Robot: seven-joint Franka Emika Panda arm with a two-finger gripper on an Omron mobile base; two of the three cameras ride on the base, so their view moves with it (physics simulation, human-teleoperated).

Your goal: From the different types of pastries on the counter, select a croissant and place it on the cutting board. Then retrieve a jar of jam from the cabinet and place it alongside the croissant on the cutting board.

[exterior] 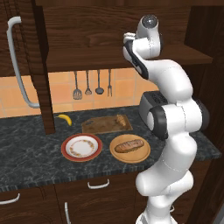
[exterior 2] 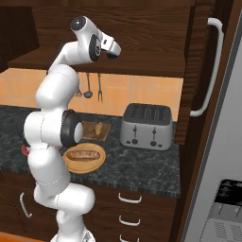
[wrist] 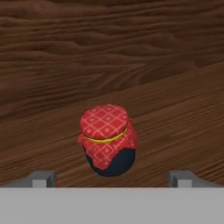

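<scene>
While the croissant [exterior: 119, 119] is seen already lying on the cutting board [exterior: 98, 127], at its right end, the jam half of the task is judged not yet done. From left to right on the counter [exterior: 30, 151], seen from the left base cam: a banana [exterior: 65, 119] by the cabinet [exterior: 83, 37] post, a red-rimmed plate [exterior: 82, 147] w/ the board behind it, then a round wooden plate [exterior: 130, 149] carrying the long loaf [exterior: 129, 145], w/ a toaster [exterior 2: 144, 125] farther right.

In the hand cam, the gripper [wrist: 112, 178] is shown wide open: one fingertip sits at far left, the other at far right, nothing held between them. The jar of jam [wrist: 108, 140] is seen upright on the cabinet shelf, dead ahead of the jaws, approx. centred in the gap, a touch left of the midline. It stands beyond the tips, not yet between them. Its long axis is vertical, so the opening is crossed squarely by the round body.

A straight advance along the shelf is judged to be what's needed, then closing on the dark body below the cloth lid. The jar could be tipped if it is clipped by the left tip.
</scene>
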